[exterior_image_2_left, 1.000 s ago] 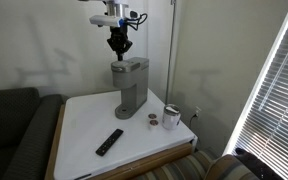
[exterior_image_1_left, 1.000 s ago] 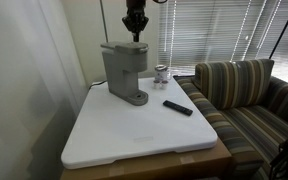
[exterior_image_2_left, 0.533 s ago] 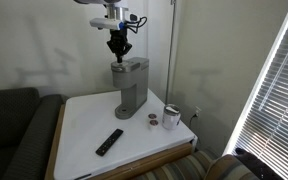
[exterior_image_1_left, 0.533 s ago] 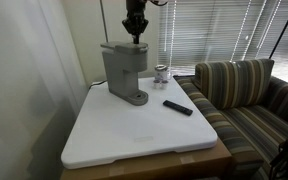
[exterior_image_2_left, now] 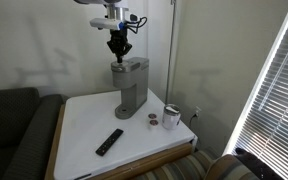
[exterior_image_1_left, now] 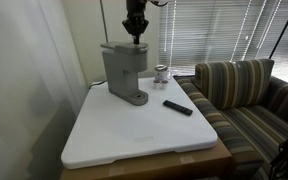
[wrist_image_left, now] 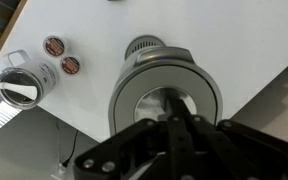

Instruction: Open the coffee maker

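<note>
On the white table (exterior_image_1_left: pixel 134 135) we've got the coffee maker (exterior_image_1_left: pixel 124 72) toward the back, lid (exterior_image_2_left: pixel 131 62) looks down, gripper (exterior_image_2_left: pixel 118 54) on its top with jaws pinched together and empty, so we're pressing on the shut lid; next move: shift back along the top.

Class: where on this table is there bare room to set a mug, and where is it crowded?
Bare: the tabletop between remote and camera-side edge. Crowded: the back, around coffee maker and metal cup.
</note>
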Robot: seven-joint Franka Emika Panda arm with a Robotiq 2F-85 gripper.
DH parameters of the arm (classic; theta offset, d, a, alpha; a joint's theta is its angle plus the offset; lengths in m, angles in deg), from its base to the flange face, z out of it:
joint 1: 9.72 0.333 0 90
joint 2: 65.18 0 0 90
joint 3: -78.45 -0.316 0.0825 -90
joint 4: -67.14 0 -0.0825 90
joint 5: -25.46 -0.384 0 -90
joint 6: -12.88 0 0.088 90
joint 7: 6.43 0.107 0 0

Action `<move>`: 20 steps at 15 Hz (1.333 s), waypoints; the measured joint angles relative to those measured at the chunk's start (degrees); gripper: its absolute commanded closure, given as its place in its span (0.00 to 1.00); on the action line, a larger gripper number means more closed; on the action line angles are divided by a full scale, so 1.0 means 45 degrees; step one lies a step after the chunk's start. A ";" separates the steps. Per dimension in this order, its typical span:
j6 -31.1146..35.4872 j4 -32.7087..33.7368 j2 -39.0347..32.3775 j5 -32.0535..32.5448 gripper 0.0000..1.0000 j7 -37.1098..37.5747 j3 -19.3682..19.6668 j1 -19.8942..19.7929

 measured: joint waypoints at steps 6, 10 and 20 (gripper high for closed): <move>-0.0005 0.0018 -0.0012 -0.0031 0.99 0.0023 -0.0026 -0.0001; -0.0005 0.0035 -0.0020 -0.0038 0.99 0.0023 -0.0039 -0.0001; 0.0223 0.0029 -0.0139 0.0078 1.00 0.2224 0.0136 0.0524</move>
